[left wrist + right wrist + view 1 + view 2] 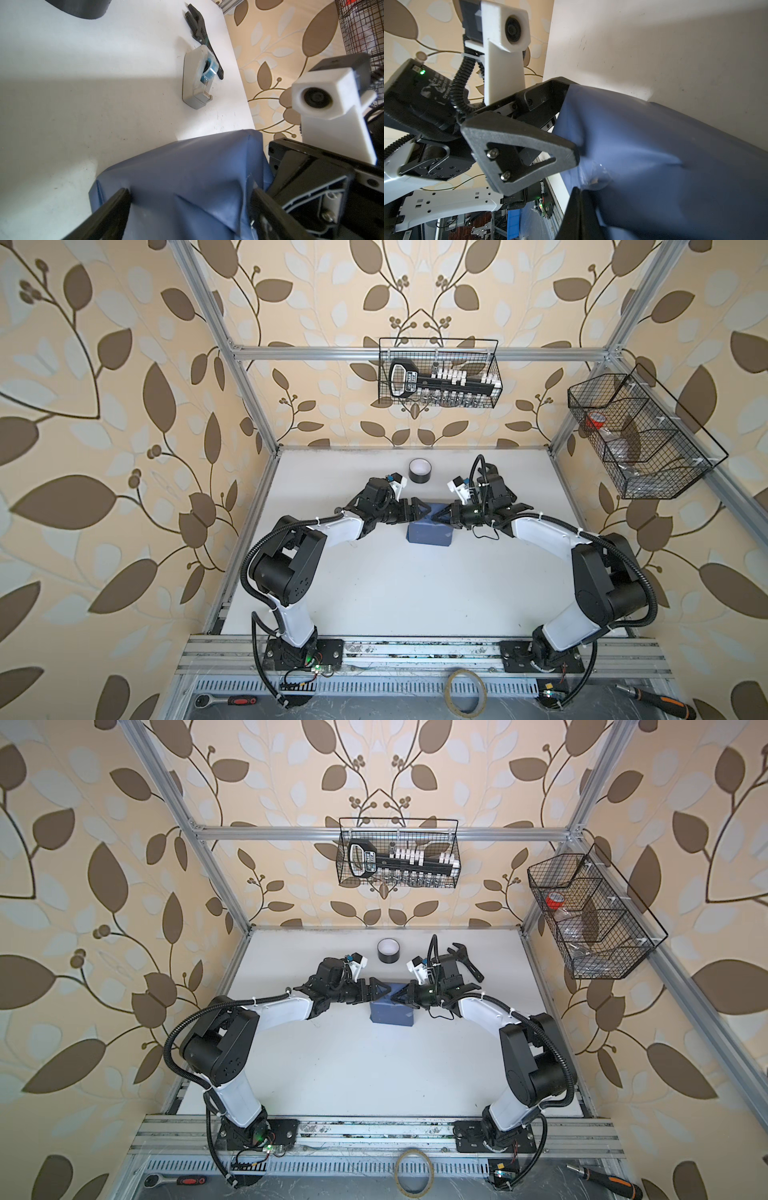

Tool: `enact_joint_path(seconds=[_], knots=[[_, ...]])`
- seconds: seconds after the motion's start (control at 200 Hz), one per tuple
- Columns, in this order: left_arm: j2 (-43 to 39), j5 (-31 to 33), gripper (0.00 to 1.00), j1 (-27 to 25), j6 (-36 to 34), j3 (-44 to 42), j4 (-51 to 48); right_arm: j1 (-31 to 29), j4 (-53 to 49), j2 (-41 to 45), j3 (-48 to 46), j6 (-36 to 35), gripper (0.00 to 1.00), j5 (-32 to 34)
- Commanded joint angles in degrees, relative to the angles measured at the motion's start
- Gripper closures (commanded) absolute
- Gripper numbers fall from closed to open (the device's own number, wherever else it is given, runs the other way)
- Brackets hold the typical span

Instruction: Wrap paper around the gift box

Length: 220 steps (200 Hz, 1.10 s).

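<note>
Probably, with the gift box hidden inside the slate-blue paper on the bench, the left end effector wide astride one end and the right end effector shut at its folds, a hard push may tear the paper or slide the box.

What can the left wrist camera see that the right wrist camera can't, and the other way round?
Only the left wrist view: a tape dispenser and a black clamp-like tool lying on the table. Only the right wrist view: the white camera on the left wrist. Both: the blue paper bundle on that white table.
</note>
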<state>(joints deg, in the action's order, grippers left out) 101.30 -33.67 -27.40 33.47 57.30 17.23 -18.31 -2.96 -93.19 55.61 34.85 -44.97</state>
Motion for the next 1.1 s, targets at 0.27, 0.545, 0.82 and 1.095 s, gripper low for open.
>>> enact_joint_path(seconds=[0.27, 0.545, 0.82, 1.095], knots=[[-0.5, -2.2, 0.08, -3.0, -4.3, 4.8, -3.7, -0.4, -8.9, -3.7, -1.6, -1.4, 1.0, 7.5], [1.0, 1.5, 0.09, -3.5, -9.0, 6.8, -13.9, -0.4, -8.9, -3.7, -1.6, -1.3, 1.0, 7.6], [3.4, 7.7, 0.14, -3.8, -14.4, 11.0, -26.9, -0.5, -8.9, -3.0, -0.9, -0.5, 1.0, 8.1], [3.6, 10.3, 0.17, -4.0, -15.2, 10.4, -28.4, -0.5, -9.4, -1.0, -0.6, -0.1, 0.87, 7.8]])
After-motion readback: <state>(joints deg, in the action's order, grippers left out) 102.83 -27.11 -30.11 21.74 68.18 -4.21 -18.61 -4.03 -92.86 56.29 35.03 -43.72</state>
